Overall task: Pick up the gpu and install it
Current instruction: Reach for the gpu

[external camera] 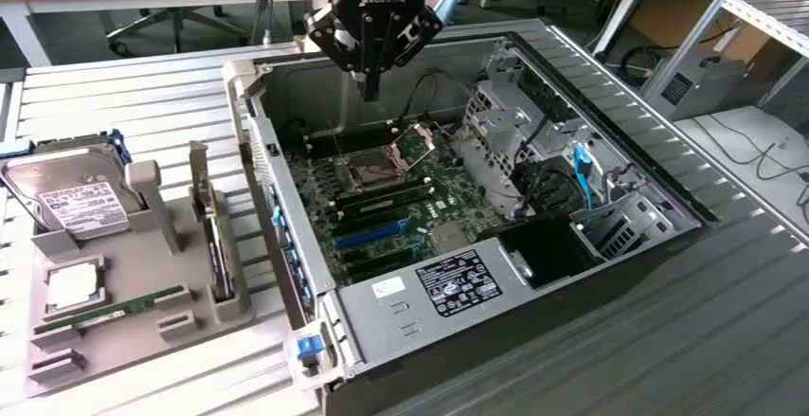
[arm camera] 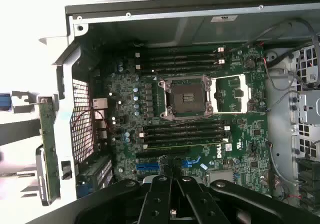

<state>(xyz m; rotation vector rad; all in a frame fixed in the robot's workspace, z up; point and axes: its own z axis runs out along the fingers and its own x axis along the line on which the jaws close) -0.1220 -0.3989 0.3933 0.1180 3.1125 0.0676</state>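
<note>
While the tool (external camera: 368, 92) hangs shut over the case (external camera: 303, 80), the gpu (external camera: 215, 245) stands edgewise, long axis near-to-far.

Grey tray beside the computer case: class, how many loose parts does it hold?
4: hard drive at the tray's far end, silver chip and green RAM stick nearer the camera, gpu standing on edge alongside the case. Smaller ones may be hidden.
</note>
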